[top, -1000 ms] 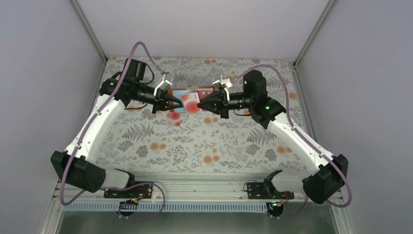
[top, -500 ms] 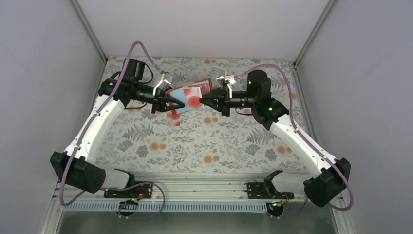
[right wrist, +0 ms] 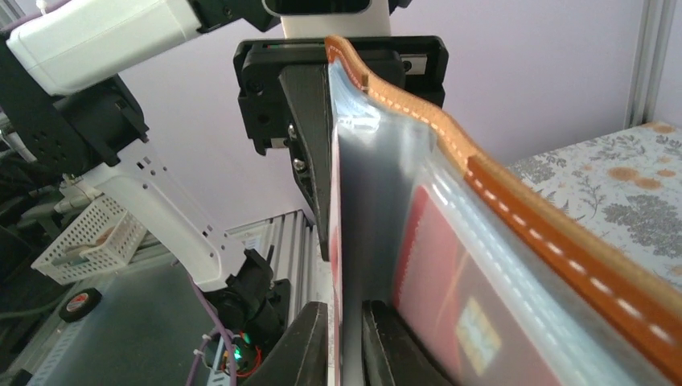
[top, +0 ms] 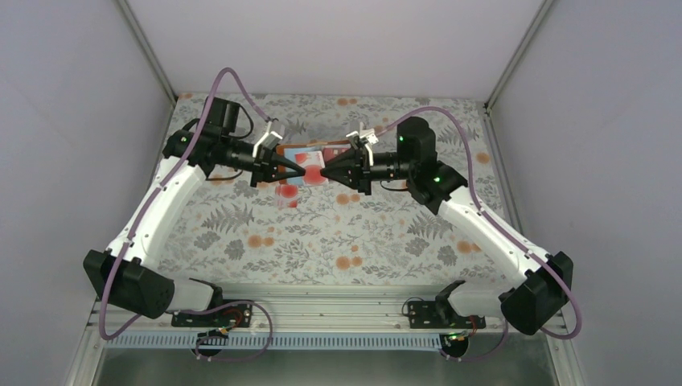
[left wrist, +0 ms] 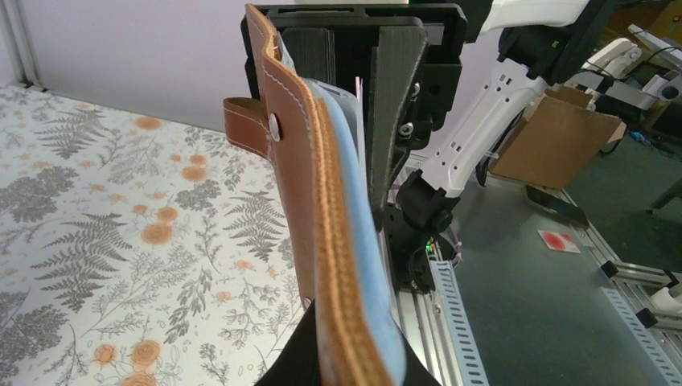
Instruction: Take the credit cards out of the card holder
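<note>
Progress looks early. At least one card is inside the card holder (top: 312,158), and a white card with red circles is only partly out, so in my judgement most of the pulling is left to do.

Your left gripper (top: 299,168) is clamped tight on one end of the holder. It holds it off the table (top: 338,241), up by the middle of the far edge. A small reddish patch lies on the table just beside that gripper, towards the near edge. It is too small to say whether it is a card already out.

Between the two arms the holder stands on edge. It is brown leather with pale stitching, slightly bowed. A little closure tab (left wrist: 245,122) with a metal stud sticks out from its back, and grey-blue clear sleeves (left wrist: 358,265) lie against the inside. A red card (right wrist: 450,289) with a gold chip sits fully inside one sleeve.

Your right gripper (top: 327,171) meets the left one almost tip to tip. Its fingers are narrowed onto a thin sheet (right wrist: 336,241) with a reddish edge at the holder's open side. That sheet is the pale card, but treat the grip as unproven.
</note>
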